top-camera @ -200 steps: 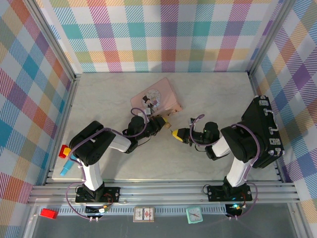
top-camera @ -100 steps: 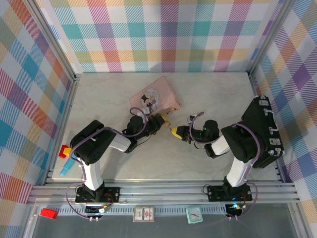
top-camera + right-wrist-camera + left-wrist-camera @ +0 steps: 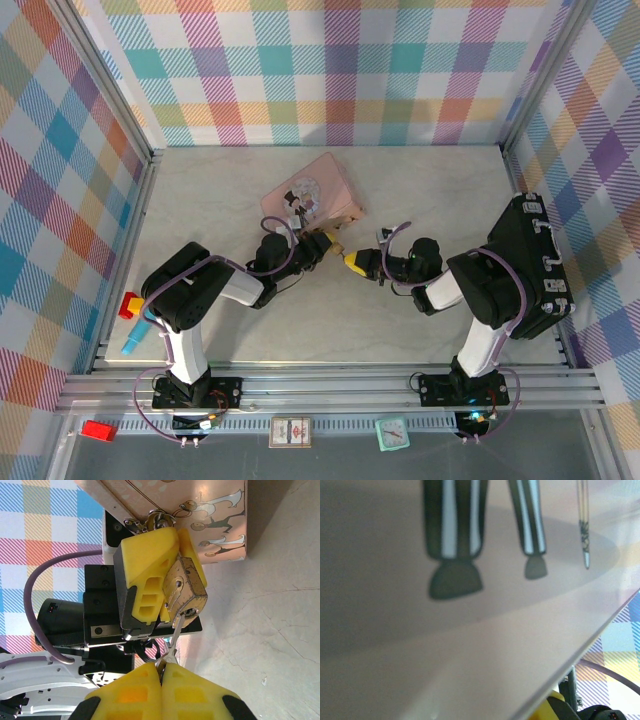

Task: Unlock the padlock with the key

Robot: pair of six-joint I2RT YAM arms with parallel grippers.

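The right gripper (image 3: 161, 674), pinched shut on the key (image 3: 173, 639), sits nearest. The blade runs straight away from it, its tip at the keyhole in the padlock (image 3: 189, 592). The left gripper (image 3: 171, 572) clamps the padlock body just beyond, in front of the pink tin (image 3: 215, 515). Any push should follow the blade's line.

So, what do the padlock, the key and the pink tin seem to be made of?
Padlock: brass-like metal, dull gold, with scuffed edges and small rivets. Key: thin grey metal, probably steel, with a bright glint along it. Pink tin: probably thin painted sheet metal, smooth and slightly glossy, with printed cartoon figures; stiff card cannot be excluded.
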